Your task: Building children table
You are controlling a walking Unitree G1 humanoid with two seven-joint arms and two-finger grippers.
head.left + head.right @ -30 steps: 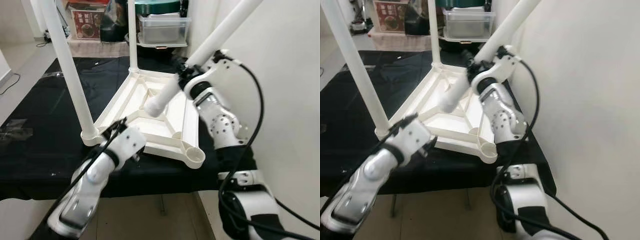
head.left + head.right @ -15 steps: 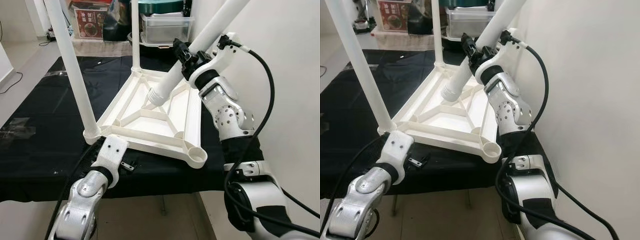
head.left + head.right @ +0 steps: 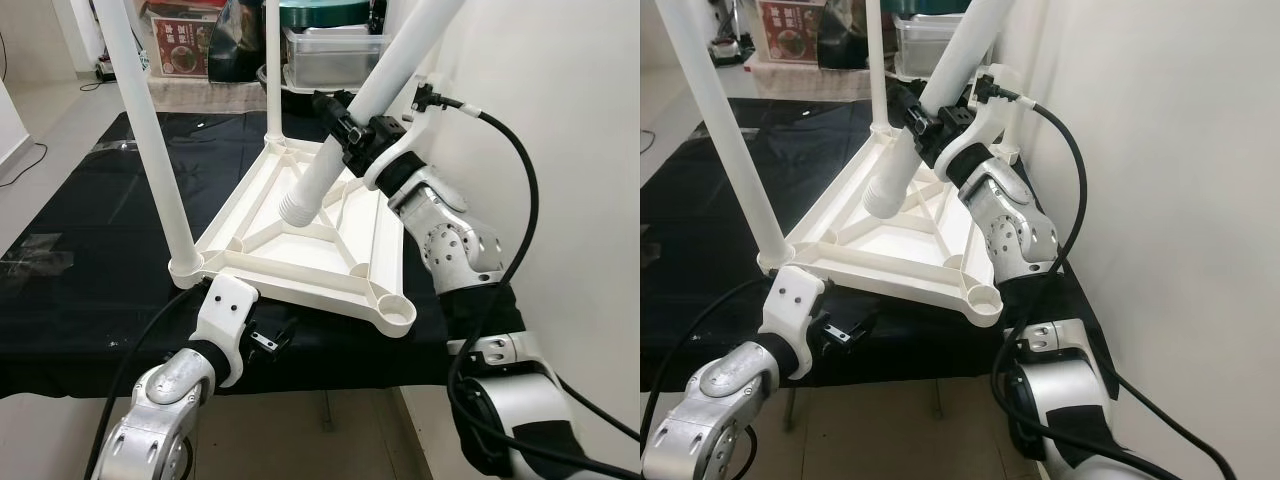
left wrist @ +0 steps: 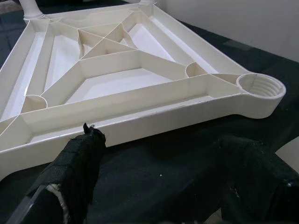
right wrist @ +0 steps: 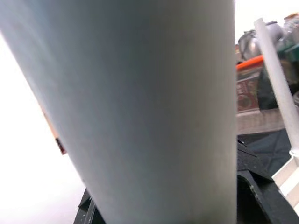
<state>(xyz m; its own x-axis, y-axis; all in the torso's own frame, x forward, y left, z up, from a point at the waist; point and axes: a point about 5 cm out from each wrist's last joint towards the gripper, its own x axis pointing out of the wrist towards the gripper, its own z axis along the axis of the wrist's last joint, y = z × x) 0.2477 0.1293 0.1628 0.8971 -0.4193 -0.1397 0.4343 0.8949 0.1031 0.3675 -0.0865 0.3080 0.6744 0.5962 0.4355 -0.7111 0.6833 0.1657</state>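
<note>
The white tabletop (image 3: pixel 300 245) lies upside down on a black cloth. One white leg (image 3: pixel 150 130) stands in its near-left corner and another leg (image 3: pixel 271 70) at the far corner. My right gripper (image 3: pixel 345 125) is shut on a third leg (image 3: pixel 385 75), held tilted, with its threaded end (image 3: pixel 297 210) hovering over the ribbed middle of the tabletop. The near-right socket (image 3: pixel 397 312) is empty. My left gripper (image 3: pixel 268 340) is open, low at the tabletop's front edge. In the left wrist view its fingers (image 4: pixel 79 158) are in front of the rim (image 4: pixel 140 126), with nothing between them.
The black cloth (image 3: pixel 90 230) covers the work table, whose front edge is close to me. A white wall (image 3: pixel 570 150) runs along the right. Plastic containers (image 3: pixel 330 55) and a red box (image 3: pixel 180 45) stand behind the table.
My right gripper swung the held leg so its threaded end moved left and lower over the tabletop. My left arm dropped and its gripper now points at the front rim.
</note>
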